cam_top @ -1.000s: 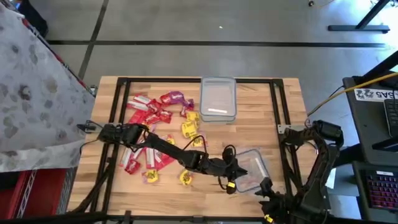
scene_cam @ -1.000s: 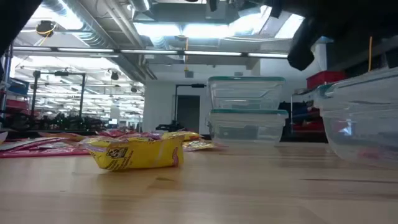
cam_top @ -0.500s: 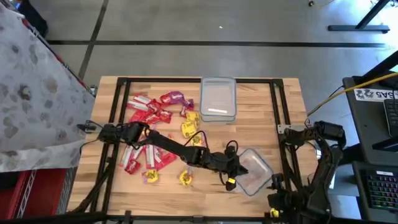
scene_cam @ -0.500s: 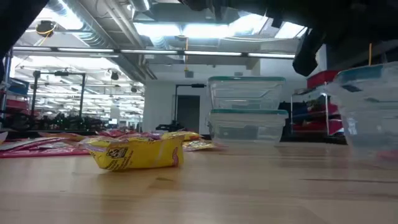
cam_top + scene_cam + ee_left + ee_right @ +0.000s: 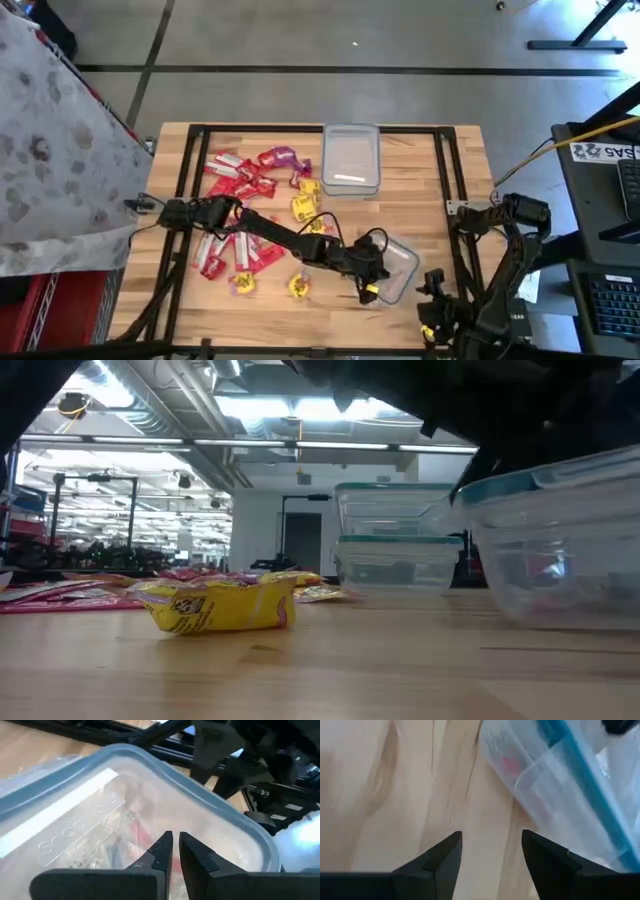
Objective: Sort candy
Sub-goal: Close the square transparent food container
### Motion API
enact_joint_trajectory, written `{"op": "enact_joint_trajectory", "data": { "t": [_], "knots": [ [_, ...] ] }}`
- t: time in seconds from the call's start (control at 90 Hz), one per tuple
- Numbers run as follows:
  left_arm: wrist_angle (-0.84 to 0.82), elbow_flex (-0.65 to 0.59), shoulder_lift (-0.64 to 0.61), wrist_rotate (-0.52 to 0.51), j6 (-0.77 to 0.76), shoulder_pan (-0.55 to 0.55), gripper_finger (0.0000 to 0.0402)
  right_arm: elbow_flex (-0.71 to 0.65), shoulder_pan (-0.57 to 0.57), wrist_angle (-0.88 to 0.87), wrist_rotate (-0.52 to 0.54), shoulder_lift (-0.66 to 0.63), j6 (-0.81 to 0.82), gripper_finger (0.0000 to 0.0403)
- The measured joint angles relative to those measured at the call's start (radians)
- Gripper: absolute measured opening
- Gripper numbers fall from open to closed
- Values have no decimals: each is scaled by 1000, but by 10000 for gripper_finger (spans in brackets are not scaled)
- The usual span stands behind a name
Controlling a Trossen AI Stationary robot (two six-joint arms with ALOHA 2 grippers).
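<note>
**Candy waits while a tub gets handled**

The small wrapped candy (image 5: pixel 245 215), red, yellow and purple packets, lies spread on the left part of the wooden table (image 5: pixel 455 175). One yellow packet (image 5: pixel 215 605) sits alone near the front. The left gripper (image 5: pixel 172 851) is at the lid of a clear plastic tub with a blue rim (image 5: pixel 395 268), fingers almost closed. The right gripper (image 5: pixel 490 851) hovers open beside that tub. The tub could slide or tip if pushed hard.
</note>
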Motion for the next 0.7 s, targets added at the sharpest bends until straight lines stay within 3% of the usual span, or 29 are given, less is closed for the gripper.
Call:
{"op": "enact_joint_trajectory", "data": {
  "t": [0.133,0.3,0.511,0.7],
  "knots": [
    [-50,1,-3,7,-3,-15,17,24,5,-11,54,-5,-33,193],
    [-84,0,-3,12,-4,-23,17,27,4,-5,35,-13,-15,193],
    [-306,-1,-63,3,-8,-29,17,-59,4,57,8,-13,56,193],
    [-402,-4,-99,-10,22,-33,17,-105,3,105,138,-13,111,193]
  ]
}}
